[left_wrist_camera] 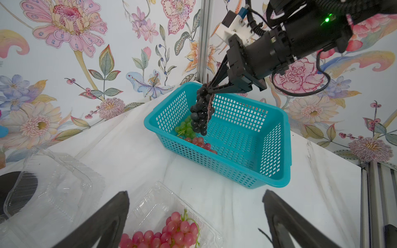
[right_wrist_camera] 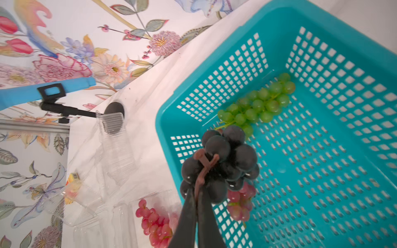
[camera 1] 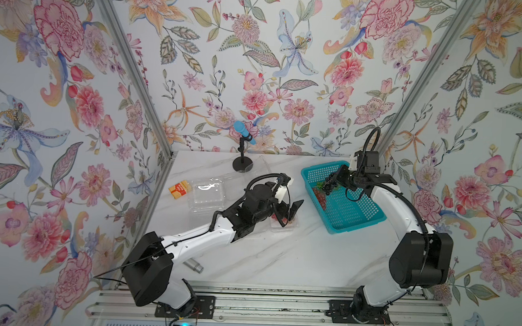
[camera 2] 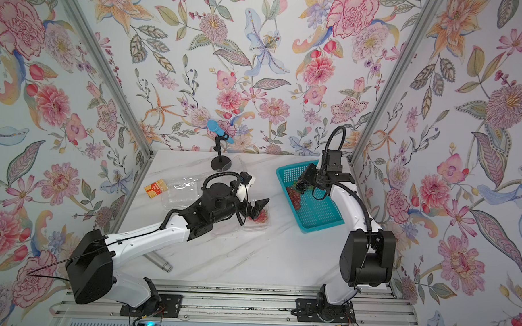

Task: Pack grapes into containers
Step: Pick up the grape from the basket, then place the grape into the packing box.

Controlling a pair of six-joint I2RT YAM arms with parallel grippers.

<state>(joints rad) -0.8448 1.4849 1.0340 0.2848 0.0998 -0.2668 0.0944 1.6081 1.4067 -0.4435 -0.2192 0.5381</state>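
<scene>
right pincer [left_wrist_camera: 211, 88] pinching stem of dark bunch [left_wrist_camera: 200, 116], bunch hangs below tips over teal basket [left_wrist_camera: 277, 180]. left pincer [left_wrist_camera: 195, 193] wide, above red bunch [left_wrist_camera: 171, 232] in clear container [left_wrist_camera: 150, 199].

High top views look down, seemingly steeply; close wrist views share the basket [left_wrist_camera: 214, 165].

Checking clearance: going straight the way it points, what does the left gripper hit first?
Probably the right gripper or the dark bunch it holds; depth is unclear.
</scene>
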